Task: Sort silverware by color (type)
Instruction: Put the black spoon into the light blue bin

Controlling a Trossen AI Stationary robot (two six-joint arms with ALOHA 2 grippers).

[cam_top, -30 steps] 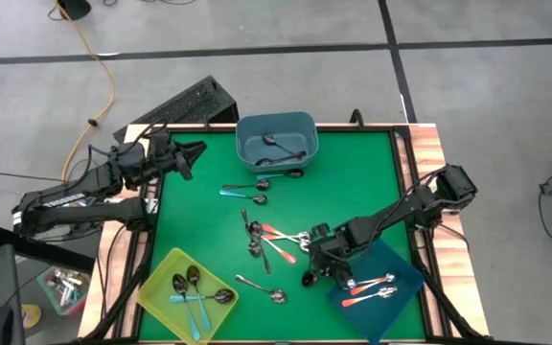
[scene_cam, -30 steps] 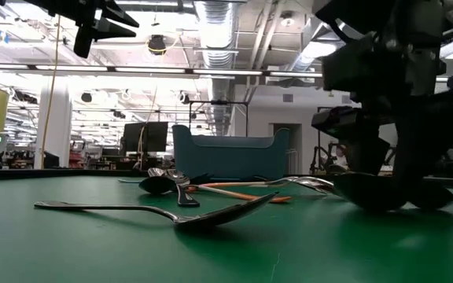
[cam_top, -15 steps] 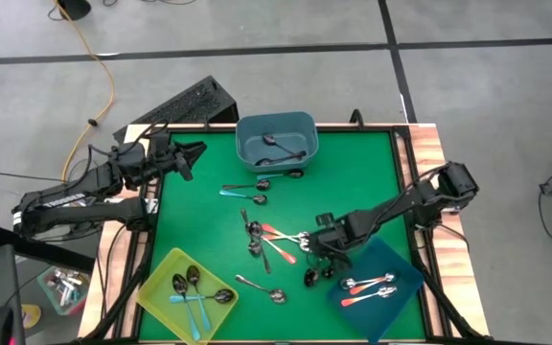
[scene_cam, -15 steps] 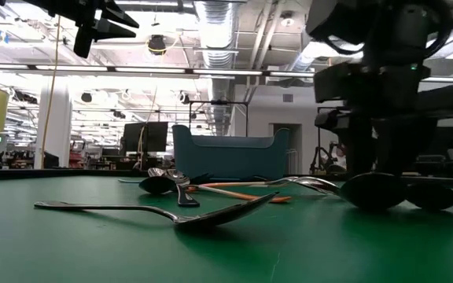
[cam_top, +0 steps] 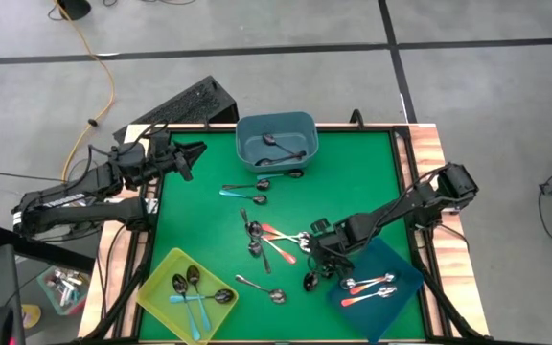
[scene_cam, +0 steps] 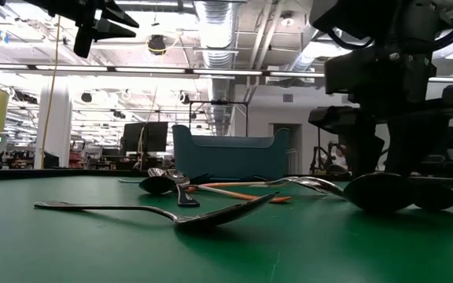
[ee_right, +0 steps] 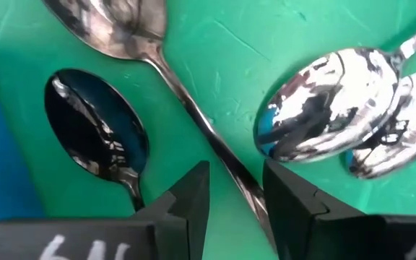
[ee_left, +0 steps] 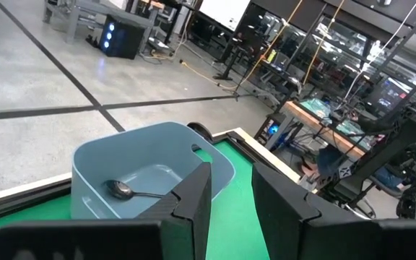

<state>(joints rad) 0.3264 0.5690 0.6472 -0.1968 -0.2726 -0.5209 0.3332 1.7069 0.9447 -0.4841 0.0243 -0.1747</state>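
Down at the mat [cam_top: 362, 182], the right gripper [cam_top: 326, 261] sits low over a dark plain-metal spoon [ee_right: 193, 115] whose thin handle runs straight into the narrow gap between the two fingers [ee_right: 186, 198]; the jaws stand only a little apart, astride the handle, and it cannot be told whether they press on it. The spoon's long axis lies slantwise, bowl pointing away from the gripper. Just beside one finger lies a second dark spoon [ee_right: 100, 137], its bowl also away from the tool and its handle running back beneath that finger. On the other side, near the fingertip, two shiny bowls [ee_right: 338, 108] lie touching, crowding that flank. The dark blue bin [cam_top: 383, 305] with red-handled spoons [cam_top: 367, 289] is close behind the gripper. The left gripper [cam_top: 192, 153] hangs at the far table edge, jaws narrowly parted on nothing, facing the grey-blue bin [ee_left: 150, 155] that holds a dark spoon [ee_left: 125, 191].
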